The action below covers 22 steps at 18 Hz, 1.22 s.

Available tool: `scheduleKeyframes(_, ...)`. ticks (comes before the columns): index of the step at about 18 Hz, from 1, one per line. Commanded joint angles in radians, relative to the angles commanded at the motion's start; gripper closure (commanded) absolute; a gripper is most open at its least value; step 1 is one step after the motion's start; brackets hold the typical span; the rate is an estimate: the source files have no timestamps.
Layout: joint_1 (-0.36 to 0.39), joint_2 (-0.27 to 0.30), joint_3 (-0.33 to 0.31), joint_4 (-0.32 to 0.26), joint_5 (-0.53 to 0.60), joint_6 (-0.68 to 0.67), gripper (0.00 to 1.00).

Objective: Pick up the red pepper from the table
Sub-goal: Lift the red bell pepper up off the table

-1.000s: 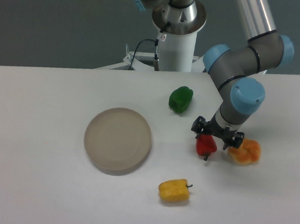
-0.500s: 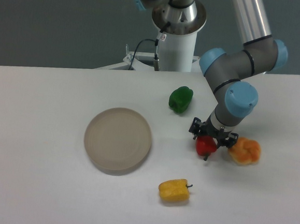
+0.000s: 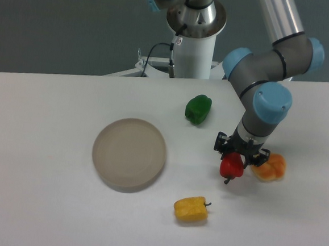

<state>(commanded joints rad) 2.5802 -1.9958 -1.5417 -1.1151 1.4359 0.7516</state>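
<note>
A large flat white table with rounded corners (image 3: 44, 205) fills most of what I see, and the grey robot arm with pale blue joint caps (image 3: 271, 69) reaches down over its right side from a base behind the far edge. Left of centre sits a round, shallow beige plate (image 3: 129, 153), the only dish here, with nothing lying in it. Toward the back, right of the plate, rests a glossy green bell pepper (image 3: 198, 108), apart from everything else. At the near side lies a blocky yellow pepper with a short dark stem (image 3: 191, 209), on its side with the stem pointing right. On the right, a lobed orange pepper (image 3: 270, 168) sits just beside the arm's wrist, partly covered by the tool. The small black two-finger gripper (image 3: 234, 160) points straight down and its fingers are clamped on either side of the small glossy red bell pepper (image 3: 231, 167). That red pepper hangs below the fingers with its dark stem aimed down and slightly left, between the plate and the orange pepper, very close to the orange one; I cannot tell whether the two touch. Its underside sits clear of the tabletop.
</note>
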Motion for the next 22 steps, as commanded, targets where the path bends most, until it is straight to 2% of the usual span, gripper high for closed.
scheduleKeyframes(3, 0.005, 0.037, 0.044, -0.090, -0.020, 0.063, 0.75)
scheduleKeyframes(4, 0.009, 0.046, 0.092, -0.173, -0.014, 0.119, 0.83)
scheduleKeyframes(7, 0.024, 0.048, 0.217, -0.355, -0.006, 0.275, 0.89)
scheduleKeyframes(8, 0.028, 0.043, 0.244, -0.380, -0.003, 0.354, 0.90)
scheduleKeyframes(10, 0.028, 0.045, 0.247, -0.384, 0.056, 0.473, 0.89)
scheduleKeyframes(12, 0.026, 0.045, 0.247, -0.384, 0.144, 0.667, 0.90)
scheduleKeyframes(14, 0.029, 0.045, 0.224, -0.379, 0.169, 0.883, 0.89)
scheduleKeyframes(16, 0.035, 0.045, 0.221, -0.379, 0.173, 1.003, 0.88)
scheduleKeyframes(18, 0.037, 0.042, 0.213, -0.373, 0.173, 1.063, 0.86)
scheduleKeyframes(22, 0.035, 0.037, 0.201, -0.365, 0.163, 1.080, 0.85)
